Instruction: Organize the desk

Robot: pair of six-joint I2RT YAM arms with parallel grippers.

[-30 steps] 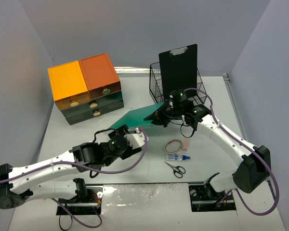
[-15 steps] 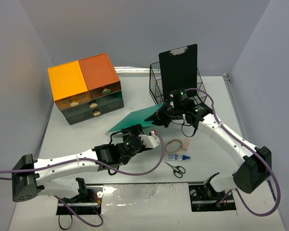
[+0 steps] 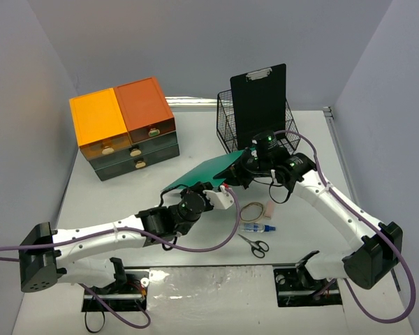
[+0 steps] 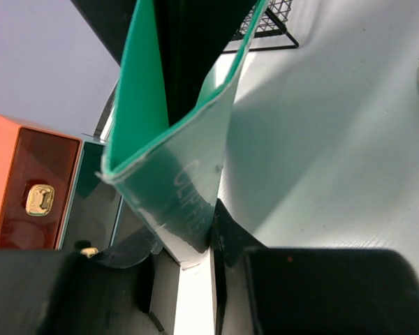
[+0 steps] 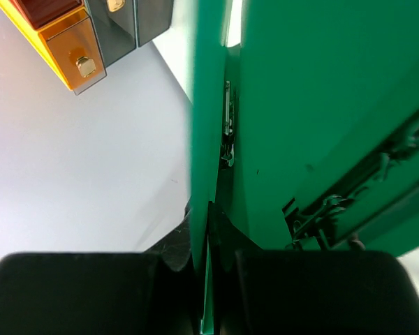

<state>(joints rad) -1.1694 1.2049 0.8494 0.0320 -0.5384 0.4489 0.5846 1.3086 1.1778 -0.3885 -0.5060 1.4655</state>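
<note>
The counter [image 3: 195,136] fills the floor of the walled cell, running from the arm bases out to the back wall. Lifted off it near the middle is a green folder [image 3: 206,173], tilted, its low end toward the left. The left hand [image 3: 220,192] is clenched on the folder's near corner; the left wrist view shows that corner wedged between the jaws. The right hand [image 3: 241,171] is pinched shut on the high end, with the thin green leaf running straight into its jaws.

With both hands on one limp sheet, the risk as I judge it is that they pull against each other. The folder could buckle, gape open or slip out of the shallow corner grip. A low sweep could also scatter the band [image 3: 251,211], bottle [image 3: 255,227] and scissors [image 3: 253,244] lying just under the hands.

The basket [image 3: 230,129] stands just behind the right hand, its wire rim near the folder's high edge, with a clipboard [image 3: 260,98] upright inside it. The drawers [image 3: 122,122] sit at the back left. Bare counter lies between drawers and basket, and to the front left.
</note>
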